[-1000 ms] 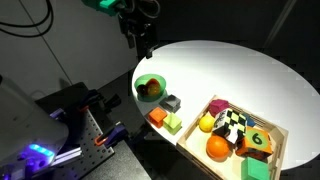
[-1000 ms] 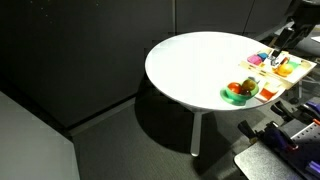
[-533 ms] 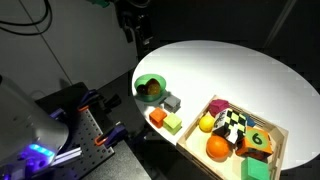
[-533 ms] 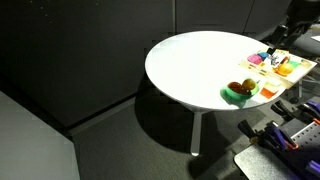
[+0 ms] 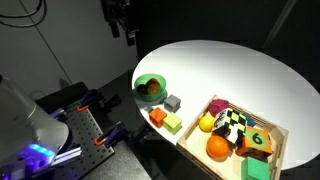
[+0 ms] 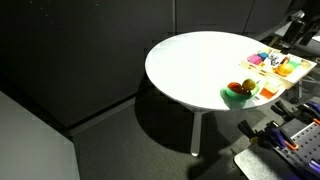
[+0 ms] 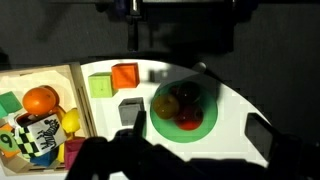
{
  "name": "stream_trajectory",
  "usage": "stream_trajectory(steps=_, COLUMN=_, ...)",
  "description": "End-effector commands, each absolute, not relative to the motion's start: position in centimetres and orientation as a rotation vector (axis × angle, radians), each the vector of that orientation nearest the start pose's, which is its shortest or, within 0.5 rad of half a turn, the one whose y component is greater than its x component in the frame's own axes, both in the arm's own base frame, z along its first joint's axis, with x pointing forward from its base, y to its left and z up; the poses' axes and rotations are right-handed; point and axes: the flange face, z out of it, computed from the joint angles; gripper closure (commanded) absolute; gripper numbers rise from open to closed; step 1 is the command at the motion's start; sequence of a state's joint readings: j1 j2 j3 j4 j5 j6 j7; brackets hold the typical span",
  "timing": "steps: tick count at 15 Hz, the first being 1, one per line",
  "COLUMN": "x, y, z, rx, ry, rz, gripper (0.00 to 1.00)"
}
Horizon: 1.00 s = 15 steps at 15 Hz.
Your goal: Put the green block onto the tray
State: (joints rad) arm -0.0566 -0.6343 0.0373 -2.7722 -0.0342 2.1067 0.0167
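The light-wood tray (image 5: 281,136) sits at the table's edge and holds several items. It also shows in the wrist view (image 7: 78,100) and in an exterior view (image 6: 283,75). In the wrist view a medium-green block (image 7: 8,102) lies inside the tray at the left edge, partly cut off. I can make it out in an exterior view. My gripper (image 7: 197,125) is open and empty, high above the table over the round green bowl (image 7: 185,105). In both exterior views the gripper (image 5: 124,22) (image 6: 297,25) hangs well above the table.
In the tray lie an orange (image 5: 217,147), a lemon (image 5: 207,123), a checkered block (image 5: 232,125) and the orange block marked "6" (image 5: 258,140). On the white round table (image 5: 230,70) stand the bowl (image 5: 150,87), a grey cube (image 5: 172,102), an orange cube (image 5: 158,117) and a lime cube (image 5: 173,124).
My arm has risen and drawn back from the table, moving up and to the left in an exterior view. The gripper stays open and empty. The objects have not moved.
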Motion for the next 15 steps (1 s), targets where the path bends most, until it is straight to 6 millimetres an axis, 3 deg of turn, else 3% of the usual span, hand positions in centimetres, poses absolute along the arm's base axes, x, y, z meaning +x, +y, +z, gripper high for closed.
stream_trajectory(steps=1, x=31.8, y=-0.4, z=40.8, rx=-3.202, ry=0.043, rz=0.068, gripper=0.00)
stream_trajectory(steps=7, x=31.4, y=-0.1, z=41.8, rx=-3.195, ry=0.029, rz=0.020, gripper=0.00)
stream_trajectory(steps=15, x=31.6, y=-0.3, z=41.4, rx=-3.197, ry=0.018, rz=0.035, gripper=0.00)
